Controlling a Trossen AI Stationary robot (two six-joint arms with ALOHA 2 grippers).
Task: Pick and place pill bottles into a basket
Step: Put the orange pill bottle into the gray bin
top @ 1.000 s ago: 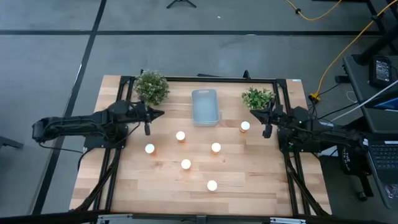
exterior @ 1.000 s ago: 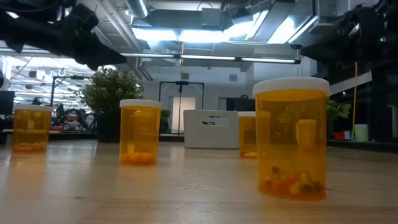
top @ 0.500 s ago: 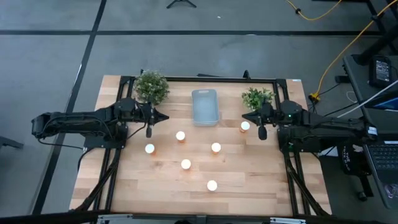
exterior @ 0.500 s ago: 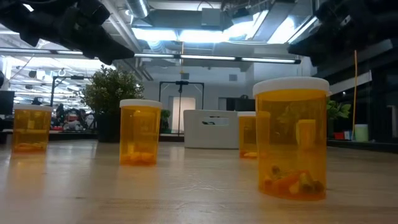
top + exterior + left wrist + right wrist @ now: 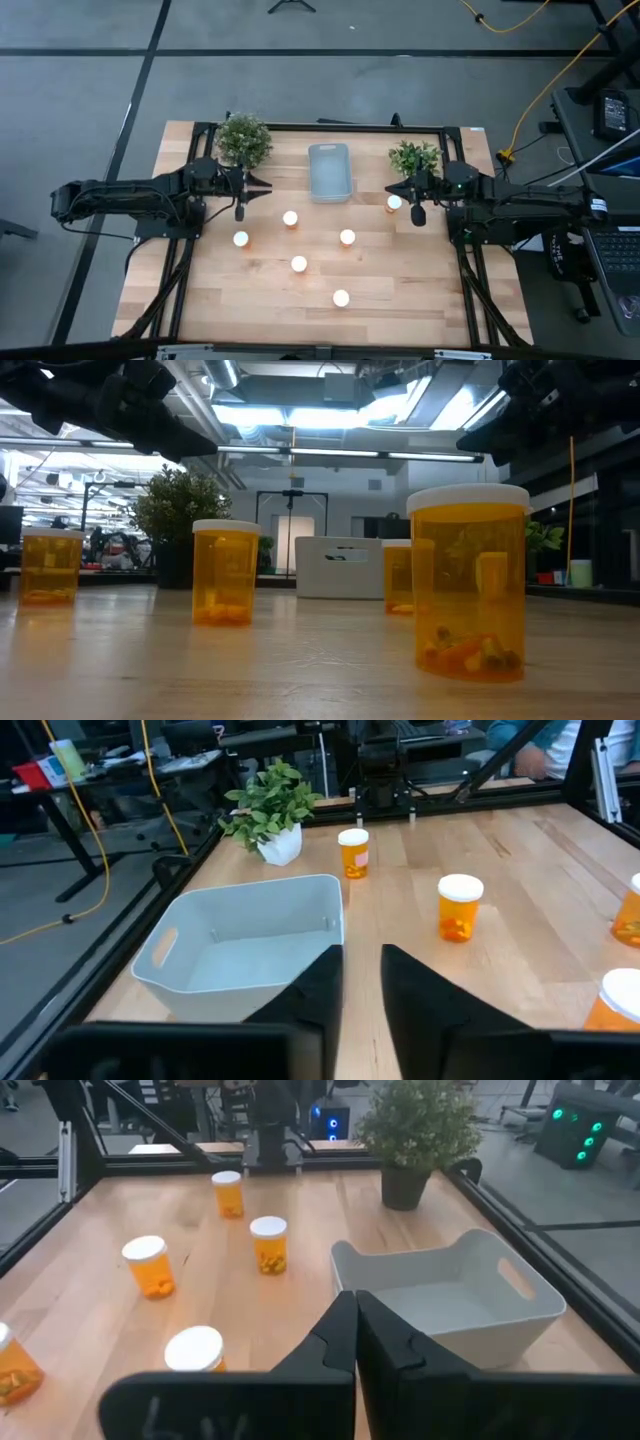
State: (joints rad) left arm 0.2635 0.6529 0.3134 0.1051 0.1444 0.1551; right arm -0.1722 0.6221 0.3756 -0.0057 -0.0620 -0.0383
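Observation:
Six orange pill bottles with white caps stand upright on the wooden table: point(image 5: 394, 202), point(image 5: 290, 218), point(image 5: 240, 238), point(image 5: 347, 237), point(image 5: 298, 264), point(image 5: 341, 298). The pale blue-grey basket point(image 5: 330, 171) stands at the far middle and holds nothing; it also shows in the wrist views point(image 5: 250, 945) point(image 5: 450, 1295). My left gripper point(image 5: 268, 186) point(image 5: 362, 982) hovers left of the basket, its fingers a narrow gap apart and empty. My right gripper point(image 5: 390, 189) point(image 5: 355, 1330) is shut and empty above the table, right of the basket, just beyond the rightmost bottle.
Two potted green plants stand at the far edge, one at the left point(image 5: 244, 140) and one at the right point(image 5: 414, 157) of the basket. A black frame runs around the table's edges point(image 5: 320, 127). Bare wood lies along the near edge point(image 5: 230, 310).
My right gripper has moved toward the table's left edge, but is still beside the right plant. My left gripper has shifted a little toward the basket. No bottle has moved.

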